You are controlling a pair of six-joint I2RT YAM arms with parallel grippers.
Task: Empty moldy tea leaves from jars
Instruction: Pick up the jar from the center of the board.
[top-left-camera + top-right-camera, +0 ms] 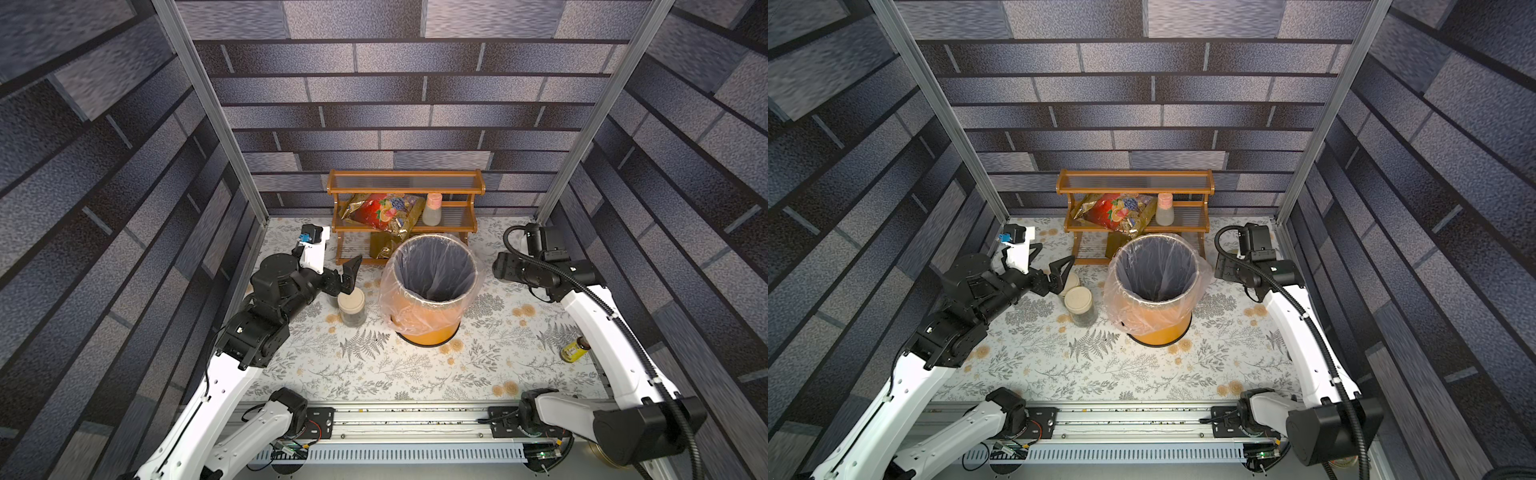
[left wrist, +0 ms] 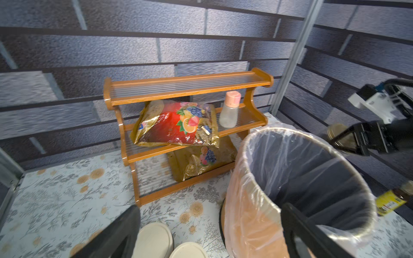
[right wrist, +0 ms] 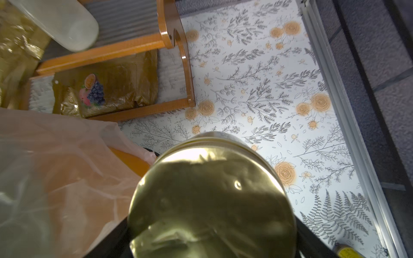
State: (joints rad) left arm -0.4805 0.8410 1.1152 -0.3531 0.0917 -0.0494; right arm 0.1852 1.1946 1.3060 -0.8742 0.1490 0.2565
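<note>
Left gripper (image 1: 350,276) spread wide over jars (image 1: 351,305), contact unclear. Right gripper (image 2: 340,140) clamped around gold metal lid (image 3: 212,201) beside orange bin (image 1: 432,332).

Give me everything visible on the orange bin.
The orange bin is a round, plastic-looking tub on a black base ring, standing upright on the floral table just in front of the wooden rack. A clear, crinkled liner drapes over its rim and down the wall; the inside looks dark. Nearest jar stands apart.
</note>
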